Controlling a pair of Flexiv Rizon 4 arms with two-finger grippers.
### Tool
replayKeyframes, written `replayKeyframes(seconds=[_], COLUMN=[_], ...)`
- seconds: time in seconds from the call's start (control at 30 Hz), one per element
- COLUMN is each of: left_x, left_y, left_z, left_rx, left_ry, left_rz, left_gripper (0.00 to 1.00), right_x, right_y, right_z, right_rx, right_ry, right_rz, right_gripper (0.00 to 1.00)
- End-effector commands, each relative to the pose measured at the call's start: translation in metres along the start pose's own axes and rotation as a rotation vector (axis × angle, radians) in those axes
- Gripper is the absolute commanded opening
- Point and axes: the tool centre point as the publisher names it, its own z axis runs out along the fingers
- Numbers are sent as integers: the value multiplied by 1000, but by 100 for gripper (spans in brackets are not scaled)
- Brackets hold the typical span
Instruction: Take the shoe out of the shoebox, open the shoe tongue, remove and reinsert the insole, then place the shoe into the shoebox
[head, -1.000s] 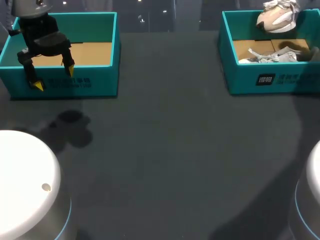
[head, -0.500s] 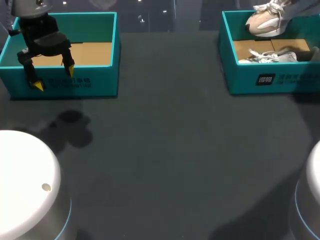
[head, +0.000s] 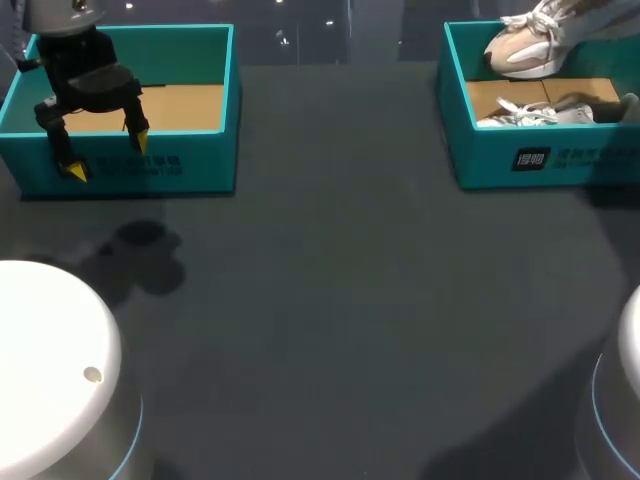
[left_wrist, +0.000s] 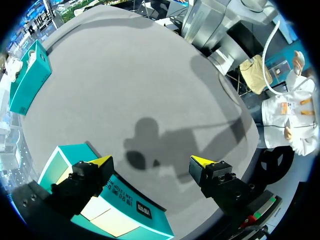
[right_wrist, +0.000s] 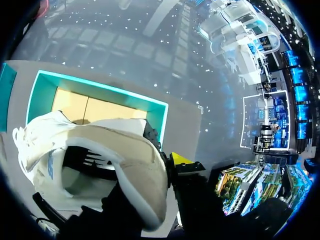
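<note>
One shoe (head: 525, 48) is hanging in the clenched right pincer (right_wrist: 167, 165) over the upper-right box (head: 470, 150), wanting to be lowered in; left pincer (head: 105, 152) is gaping.

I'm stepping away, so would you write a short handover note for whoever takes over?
Left tool: open, empty, over the front wall of the left teal box.
Right tool: shut on the lifted shoe, above the back wall of the shoebox.
A second shoe lies in the shoebox.
Done: shoe lifted out, not yet set down.
Left: return shoe to shoebox.
</note>
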Motion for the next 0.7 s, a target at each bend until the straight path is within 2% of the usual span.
replayKeyframes(seconds=[0.03,0.13,0.17,0.57,0.7], left_x=[1,1,1,1,1], left_y=[0,0,0,0,0], left_z=[0,0,0,0,0], left_rx=[-3,-3,-3,-3,-3], left_ry=[-1,-1,-1,-1,-1], left_rz=[1,1,1,1,1], left_gripper=[100,100,100,100,100], right_x=[9,12,13,14,16], right_y=[-5,-4,-3,-3,-4], right_z=[15,20,21,22,44], right_rx=[-24,-34,-7,6,11], right_ry=[-21,-53,-73,-70,-28], right_rz=[47,87,99,108,176], right_gripper=[0,0,0,0,0])
